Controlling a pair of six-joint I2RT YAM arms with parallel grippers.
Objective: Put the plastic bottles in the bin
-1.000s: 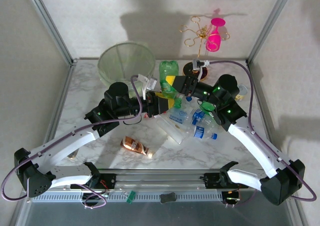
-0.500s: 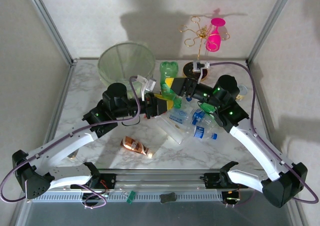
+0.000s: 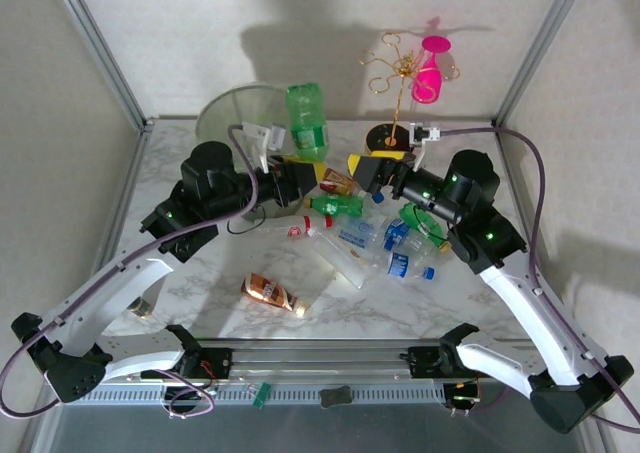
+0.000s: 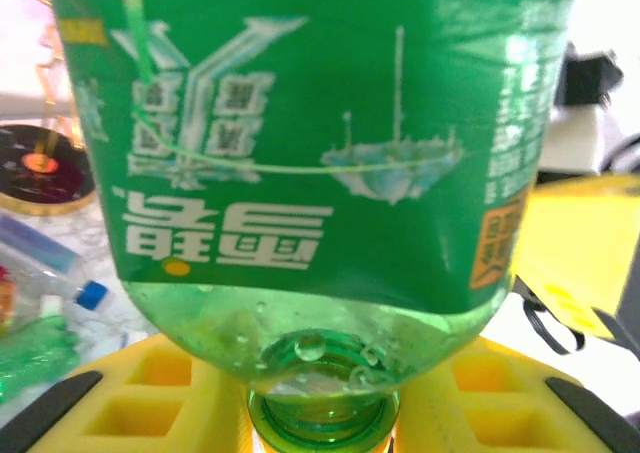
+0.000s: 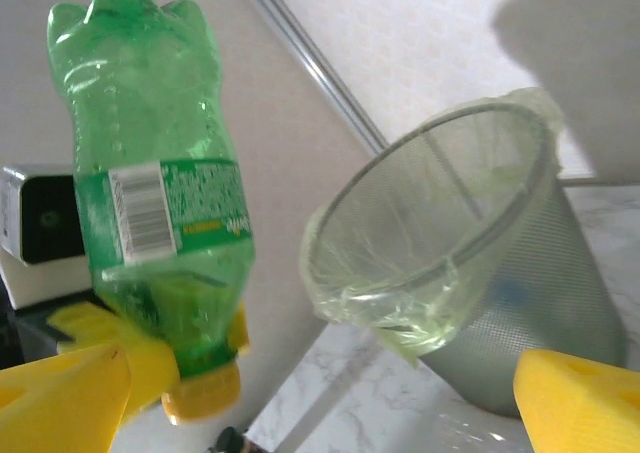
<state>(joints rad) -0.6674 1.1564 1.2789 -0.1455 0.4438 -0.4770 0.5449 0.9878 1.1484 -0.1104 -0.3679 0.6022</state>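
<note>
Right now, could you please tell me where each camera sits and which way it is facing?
Top external: above and behind the arm bases, looking down on the table; both arms show, left gripper gripping a green plastic bottle by its neck.
Left wrist: on the left arm, facing that bottle's label; its yellow fingers show.
Right wrist: on the right arm, facing the bin; the open right gripper frames it.
Shared: top and right wrist show bottle and bin.

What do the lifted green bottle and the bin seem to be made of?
The green bottle: thin clear-green plastic, glossy; light passes through. The bin: probably grey plastic mesh, fine grid visible; its liner looks like thin, crinkled pale film.
</note>
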